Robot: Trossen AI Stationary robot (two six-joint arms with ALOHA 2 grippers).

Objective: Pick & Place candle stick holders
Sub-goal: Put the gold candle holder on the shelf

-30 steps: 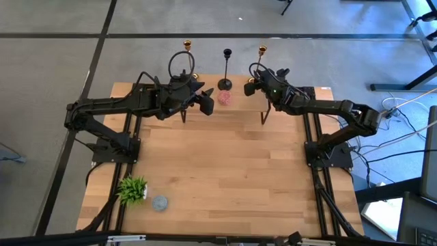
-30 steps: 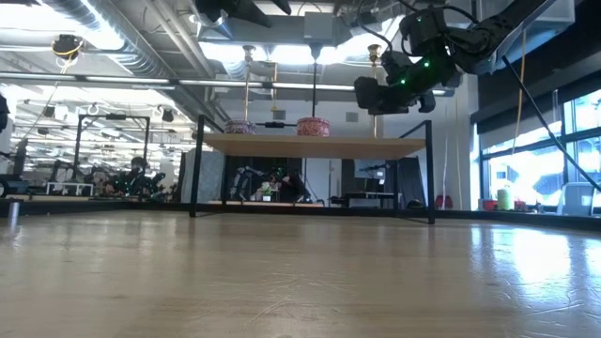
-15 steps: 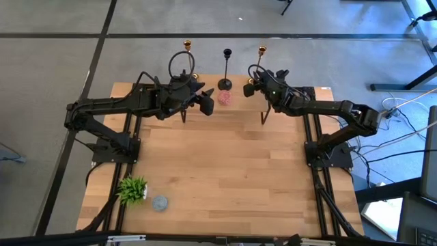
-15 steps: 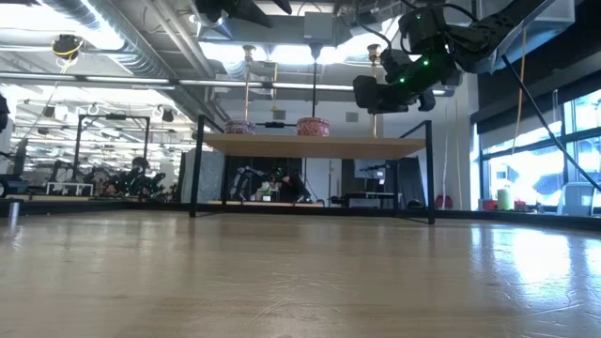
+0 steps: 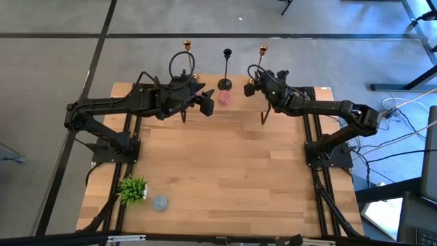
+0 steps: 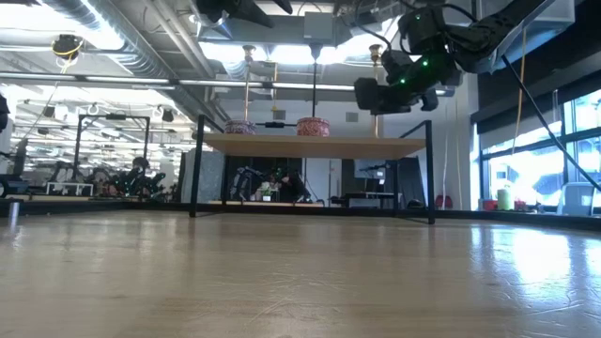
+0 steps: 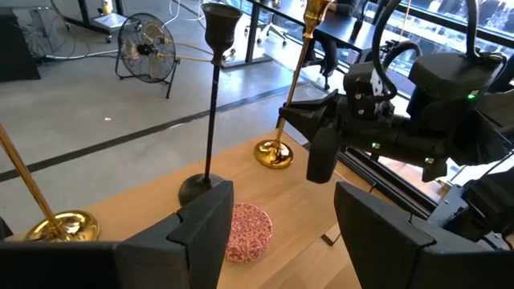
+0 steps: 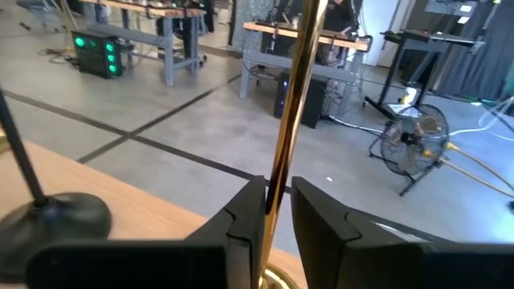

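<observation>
A gold candlestick (image 8: 291, 104) is pinched by the right gripper (image 8: 277, 210) on the raised shelf (image 6: 310, 145), beside the black candlestick (image 5: 226, 68); the left gripper (image 7: 277, 210) is held spread, empty.

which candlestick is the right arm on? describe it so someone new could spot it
Look at the raised shelf along the table's far edge, where three candlesticks stand in a row. It is the right-hand one, a gold candlestick, with the right tool closed around its stem. The middle one is black, and the other gold one stands free by the left arm.
</observation>
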